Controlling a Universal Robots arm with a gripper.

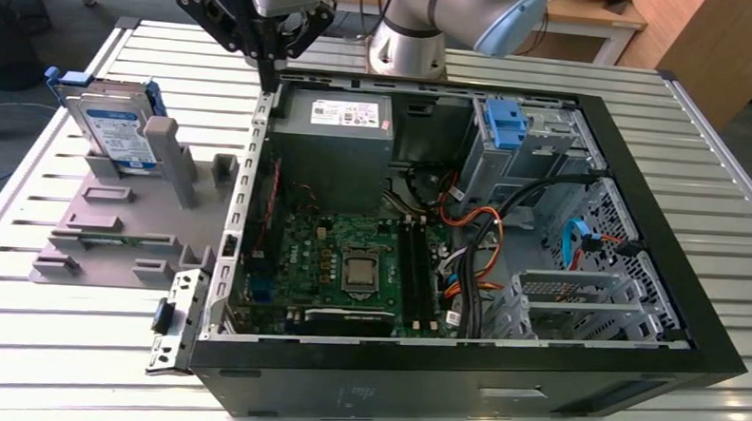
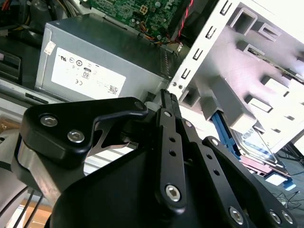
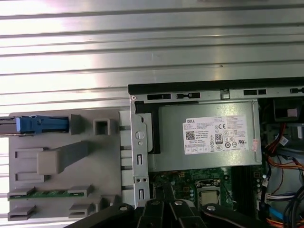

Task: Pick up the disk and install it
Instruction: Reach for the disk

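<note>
The disk (image 1: 110, 123) stands upright on one edge in a grey fixture (image 1: 121, 233) on the slatted metal worktop (image 1: 65, 349), outside the open computer case (image 1: 712, 363). In the exterior view it looks taller than wide, so its long axis is upright. Its labelled face is turned toward that camera, and the blue carrier bracket frames it. In the first wrist view only its thin top edge (image 3: 40, 124) shows, running parallel to the case's rear wall.

The gripper (image 1: 268, 75) hangs above the case's rear corner beside the power supply (image 1: 335, 123). Its fingers are closed together on nothing, as the second wrist view also shows (image 2: 167, 97). The disk is well apart from it, lower and toward the exterior view's left.

Between the two stand the case's perforated side wall (image 1: 258, 139) and a grey post (image 1: 176, 159) of the fixture, just beside the disk. Inside the case lie the motherboard (image 1: 348, 257), bundled cables (image 1: 477, 234) and a lone blue bracket (image 1: 505, 121) at the drive bay.
</note>
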